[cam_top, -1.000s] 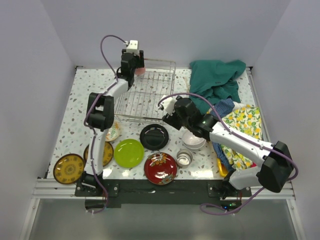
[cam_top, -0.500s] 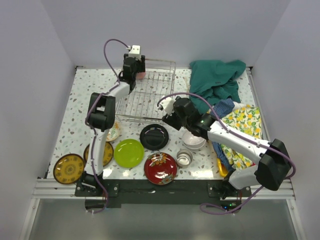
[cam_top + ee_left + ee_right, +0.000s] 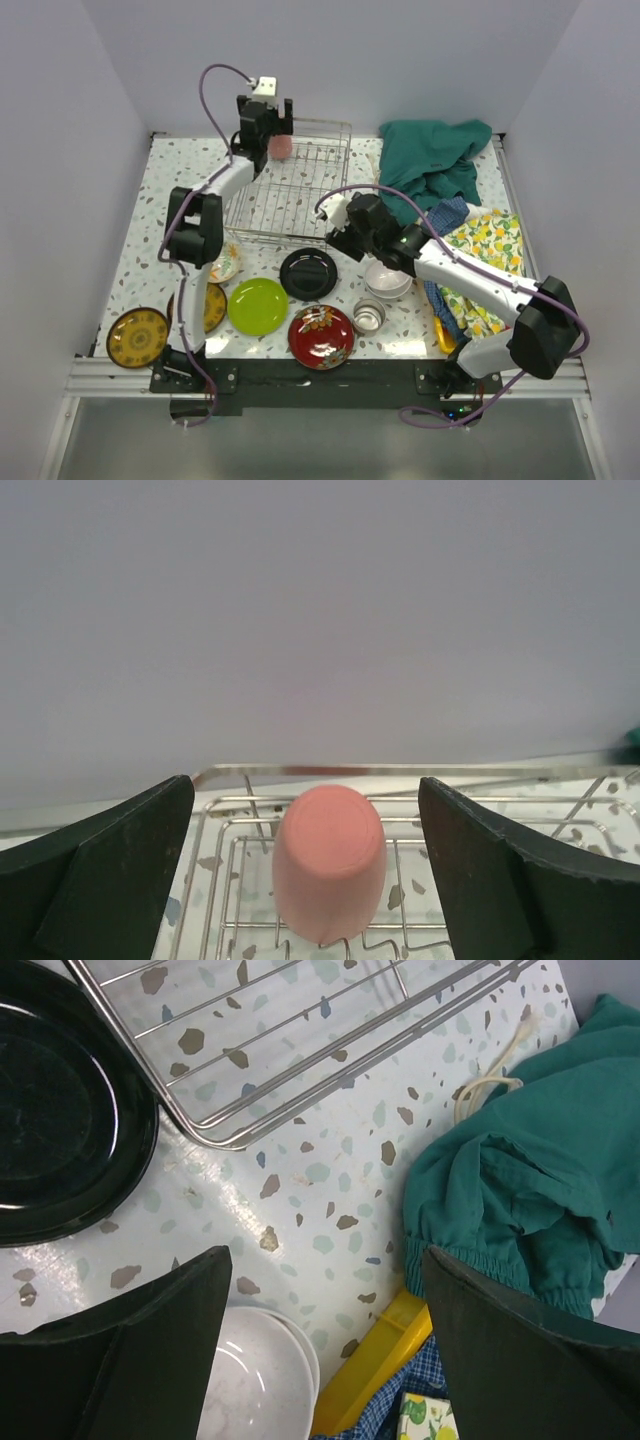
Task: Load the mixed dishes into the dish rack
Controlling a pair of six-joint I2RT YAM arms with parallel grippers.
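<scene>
Left hand (image 3: 270, 132), fingers spread apart, hangs at the upper middle of the overhead view above the far end of the dish rack (image 3: 290, 200). Right hand (image 3: 325, 1258), also wide apart and empty, hovers over the worktop (image 3: 330, 1190) off the rack's near corner, between the black plate (image 3: 60, 1140) at the left of its wrist view and the white bowl (image 3: 250, 1380) at the bottom edge. Inside the rack, the salmon-pink cup (image 3: 328, 860) stands closed end up between the left fingers, touching neither.

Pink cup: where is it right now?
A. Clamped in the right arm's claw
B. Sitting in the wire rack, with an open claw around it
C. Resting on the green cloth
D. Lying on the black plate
B: the left wrist view shows the pink cup sitting upside down in the dish rack, with the left claw open on either side and not touching it.
</scene>
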